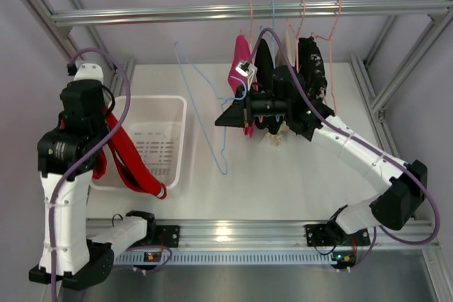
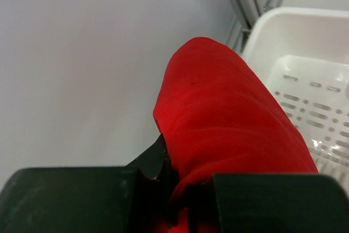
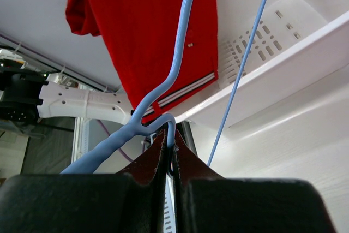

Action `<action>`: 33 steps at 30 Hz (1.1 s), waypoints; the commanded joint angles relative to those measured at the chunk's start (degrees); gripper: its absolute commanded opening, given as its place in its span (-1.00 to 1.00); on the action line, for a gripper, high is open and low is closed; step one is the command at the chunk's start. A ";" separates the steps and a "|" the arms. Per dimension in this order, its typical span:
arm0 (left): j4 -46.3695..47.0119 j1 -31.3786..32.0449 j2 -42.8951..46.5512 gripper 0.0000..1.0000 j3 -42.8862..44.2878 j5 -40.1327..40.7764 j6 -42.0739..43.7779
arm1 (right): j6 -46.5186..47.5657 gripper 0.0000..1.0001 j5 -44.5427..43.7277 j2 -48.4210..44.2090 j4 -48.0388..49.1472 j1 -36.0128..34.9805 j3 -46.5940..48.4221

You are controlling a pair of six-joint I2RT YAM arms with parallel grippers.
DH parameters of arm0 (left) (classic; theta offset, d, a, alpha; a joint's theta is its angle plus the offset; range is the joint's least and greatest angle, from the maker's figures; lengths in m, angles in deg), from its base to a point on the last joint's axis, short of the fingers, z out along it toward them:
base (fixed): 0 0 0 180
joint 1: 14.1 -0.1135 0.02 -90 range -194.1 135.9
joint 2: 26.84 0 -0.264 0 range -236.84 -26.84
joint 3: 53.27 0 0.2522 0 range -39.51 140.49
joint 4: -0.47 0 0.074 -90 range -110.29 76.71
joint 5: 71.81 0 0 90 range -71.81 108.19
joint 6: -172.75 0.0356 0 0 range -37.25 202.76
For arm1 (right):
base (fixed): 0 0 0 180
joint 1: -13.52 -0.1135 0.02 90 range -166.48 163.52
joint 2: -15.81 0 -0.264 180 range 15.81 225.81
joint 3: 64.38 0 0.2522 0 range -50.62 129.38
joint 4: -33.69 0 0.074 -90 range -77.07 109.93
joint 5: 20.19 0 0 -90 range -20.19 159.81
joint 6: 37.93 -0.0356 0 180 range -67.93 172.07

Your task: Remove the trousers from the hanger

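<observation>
The bright red trousers [image 1: 131, 160] hang from my left gripper [image 1: 99, 129] and drape over the left rim of a white basket [image 1: 178, 104], their striped hem low near the front. In the left wrist view the left gripper [image 2: 182, 173] is shut on a bunched fold of the trousers [image 2: 229, 118]. The light-blue hanger [image 1: 224, 169] is bare and hangs tilted over the table's middle. My right gripper [image 1: 225, 118] holds it. In the right wrist view the right gripper [image 3: 170, 137] is shut on the hanger [image 3: 180, 64] at its bent wire, with the trousers [image 3: 147, 31] behind.
A metal rail [image 1: 248, 10] crosses the back and carries pink hangers, a pink garment [image 1: 242, 68] and a black garment [image 1: 311, 68] right behind my right arm. The basket [image 2: 294, 17] stands on the left of the table, beside frame posts.
</observation>
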 commanded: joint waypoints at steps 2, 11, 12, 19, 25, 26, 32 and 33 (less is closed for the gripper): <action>0.27 -0.29 -3.75 -1.00 1.10 -5.81 -10.23 | 1.74 -1.00 0.50 -2.13 -0.04 1.04 0.82; -1.58 -0.29 -10.17 -1.00 9.19 -20.30 -21.48 | 1.92 -1.00 0.50 -0.90 -0.13 1.40 1.26; -1.49 -0.38 -10.95 -1.00 8.93 -21.10 -22.55 | 1.92 -1.00 0.50 -0.64 -0.13 1.40 1.35; 9.23 -0.38 -8.51 -1.00 -3.99 -27.01 -30.72 | 2.27 -1.00 0.67 -0.81 -0.56 1.75 1.35; 26.61 -3.53 -1.57 -1.00 -24.00 -31.37 -31.26 | 2.27 -1.00 0.85 -2.21 -0.83 2.63 -0.14; 29.16 -4.50 0.18 -1.00 -26.82 -32.00 -30.82 | 2.18 -1.00 0.85 -2.48 -0.74 2.71 -0.32; 32.70 -13.82 -4.69 -1.00 -37.30 -35.97 -25.38 | 1.75 -1.00 0.85 -4.32 -0.57 3.15 -1.55; 32.61 -14.52 -6.11 -1.00 -38.00 -36.23 -24.24 | 1.74 -1.00 0.85 -4.41 -0.48 3.16 -1.81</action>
